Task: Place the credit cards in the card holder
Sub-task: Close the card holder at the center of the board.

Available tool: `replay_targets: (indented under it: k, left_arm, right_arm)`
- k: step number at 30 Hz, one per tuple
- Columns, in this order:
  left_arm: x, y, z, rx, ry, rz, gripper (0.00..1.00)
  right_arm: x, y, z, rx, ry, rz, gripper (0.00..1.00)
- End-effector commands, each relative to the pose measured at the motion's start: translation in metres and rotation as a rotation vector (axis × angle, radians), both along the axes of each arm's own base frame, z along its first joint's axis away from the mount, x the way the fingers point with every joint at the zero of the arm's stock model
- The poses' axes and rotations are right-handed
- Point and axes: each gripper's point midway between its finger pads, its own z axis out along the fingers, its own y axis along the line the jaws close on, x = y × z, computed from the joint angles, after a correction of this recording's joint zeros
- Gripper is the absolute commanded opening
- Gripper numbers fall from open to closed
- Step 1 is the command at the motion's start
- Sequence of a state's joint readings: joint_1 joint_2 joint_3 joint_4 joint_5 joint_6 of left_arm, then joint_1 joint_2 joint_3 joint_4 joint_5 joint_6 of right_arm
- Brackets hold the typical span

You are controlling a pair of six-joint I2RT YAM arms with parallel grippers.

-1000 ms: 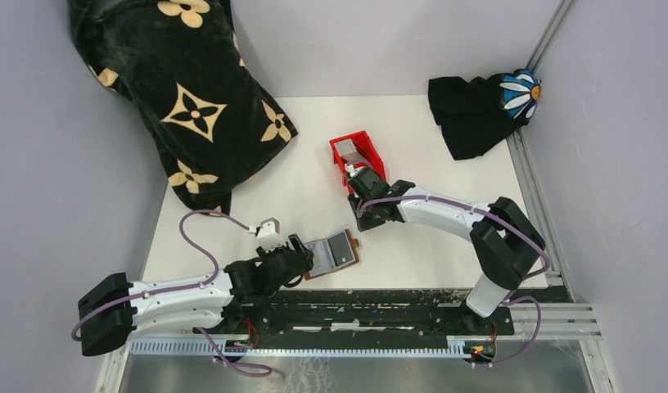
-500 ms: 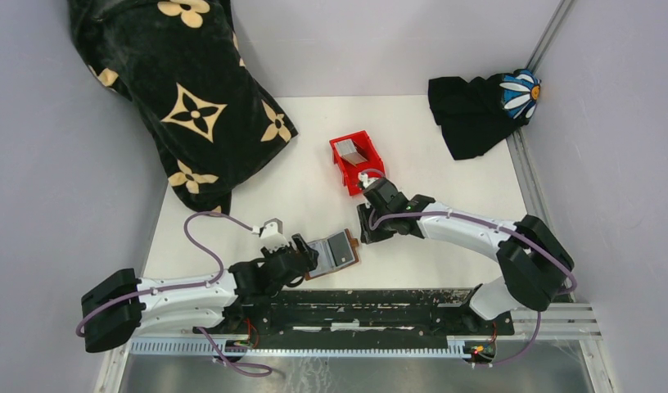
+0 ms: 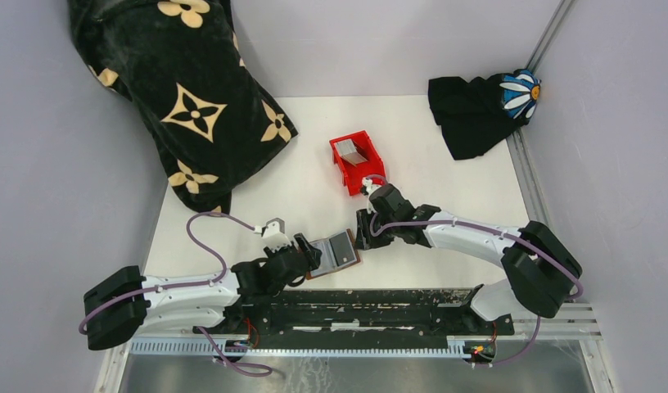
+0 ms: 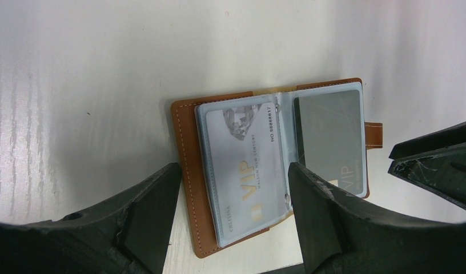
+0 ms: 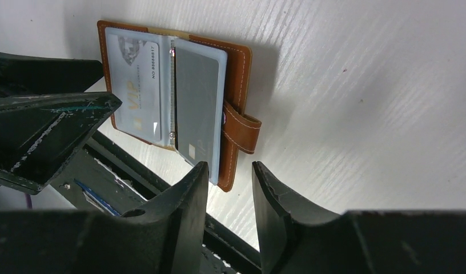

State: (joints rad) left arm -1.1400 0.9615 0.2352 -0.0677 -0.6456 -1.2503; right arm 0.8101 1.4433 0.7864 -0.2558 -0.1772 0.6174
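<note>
My left gripper [image 4: 233, 171] has its jaws spread wide. The two blunt black fingers stand either side of the left page of the card holder [image 4: 186, 171], one at the stitched outer edge and the other at the fold. They pinch nothing, and I cannot tell whether the tips touch the leather. My right gripper [image 5: 229, 166] has its jaws part way apart with only bare table in the gap. It hangs just right of the holder, beside the snap tab [image 5: 242, 128].

The holder lies open and flat near the front edge of the table [image 3: 437, 180], a little left of centre, between the two grippers. It is smooth tan leather with pale stitching and clear plastic sleeves inside. The left sleeve holds a glossy silvery card [image 4: 242, 171] printed VIP in gold with a diamond motif. The right sleeve holds a matt dark grey card [image 4: 330, 137] with a small chip showing in the right wrist view.

Further back, at mid table, sits a small red plastic bin [image 3: 341, 176], rectangular and set at an angle, with another grey card [image 3: 351, 151] leaning inside it.

The table top is white with a fine wood-grain texture. A black plush cloth [image 3: 191, 98] with cream flower shapes slumps over the far left corner. A black fabric piece [image 3: 470, 115] with a blue and white daisy [image 3: 521, 92] lies in the far right corner.
</note>
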Motion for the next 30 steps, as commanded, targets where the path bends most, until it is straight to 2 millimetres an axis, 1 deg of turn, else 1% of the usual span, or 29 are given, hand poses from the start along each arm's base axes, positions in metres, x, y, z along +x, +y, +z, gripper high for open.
replay_targets:
  k: [1, 4, 7, 12, 17, 21, 30]
  left_arm:
    - [0.003, -0.001, 0.001, -0.025, -0.007, 0.019, 0.77]
    - [0.003, -0.001, 0.002, -0.029, -0.011, 0.02, 0.77]
    - [0.003, 0.0, 0.003, -0.034, -0.015, 0.022, 0.77]
    - [0.003, 0.0, 0.002, -0.036, -0.015, 0.022, 0.77]
    - [0.003, -0.001, 0.002, -0.042, -0.016, 0.021, 0.77]
    - [0.002, 0.0, 0.002, -0.043, -0.018, 0.019, 0.77]
    - [0.001, 0.002, -0.001, -0.051, -0.014, 0.022, 0.76]
  right_arm:
    - [0.002, 0.016, 0.006, 0.082, -0.01, 0.007, 0.41]
    - [0.002, 0.011, 0.0, 0.059, -0.012, -0.006, 0.41]
    - [0.004, 0.003, -0.006, 0.011, -0.027, -0.024, 0.41]
    - [0.009, -0.005, -0.011, -0.064, -0.065, -0.023, 0.41]
    - [0.01, -0.002, -0.016, -0.076, -0.056, -0.014, 0.41]
    - [0.006, 0.001, -0.02, -0.056, -0.037, -0.015, 0.41]
    - [0.014, -0.001, -0.023, -0.1, -0.072, -0.019, 0.4]
